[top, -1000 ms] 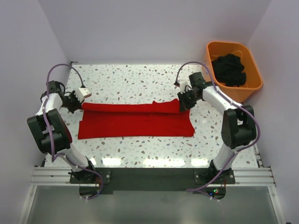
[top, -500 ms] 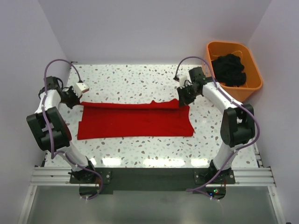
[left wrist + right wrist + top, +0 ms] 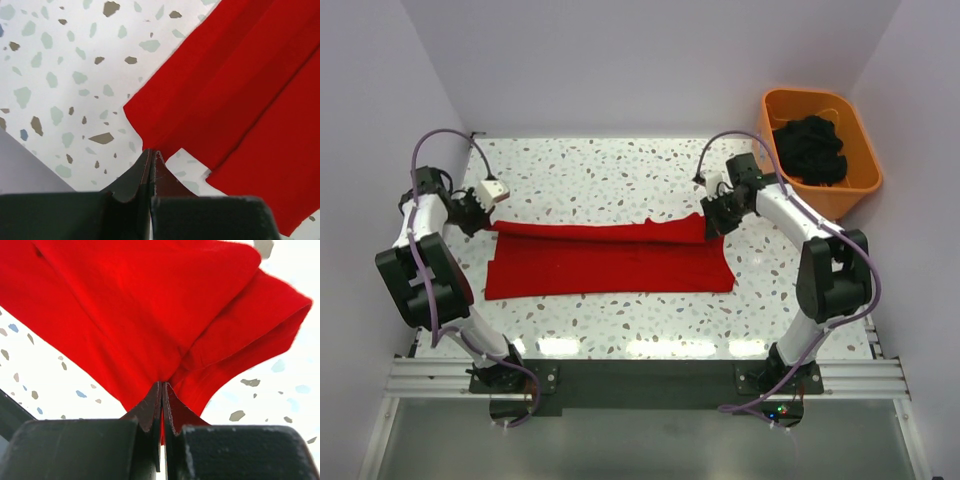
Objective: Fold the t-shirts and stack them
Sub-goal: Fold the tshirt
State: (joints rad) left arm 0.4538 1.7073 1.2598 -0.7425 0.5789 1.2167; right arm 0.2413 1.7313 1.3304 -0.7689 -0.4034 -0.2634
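Left gripper [image 3: 485, 220] at the far-left corner of the red t-shirt [image 3: 610, 262] - jaws pressed together, pinching the tip of that corner. In the left wrist view the left gripper [image 3: 152, 152] has its fingertips meeting right on the cloth edge, and the t-shirt [image 3: 240, 75] runs away up and to the right in layered folds over the speckled table [image 3: 60, 75].

The t-shirt lies as a long band across the middle of the table [image 3: 600, 170], left end near the left arm, right end near the right arm. A narrower folded strip runs along its far edge, on top of the wider layer.

Right gripper [image 3: 713, 222] at the far-right corner - clamped tight on the cloth. In the right wrist view the right gripper [image 3: 161, 386] has red fabric bunched between its closed jaws, and the t-shirt [image 3: 150, 305] spreads out beyond them with a rolled fold at right.

Orange tub [image 3: 865, 170] off the table's far-right corner, dark cloth [image 3: 810, 148] inside.
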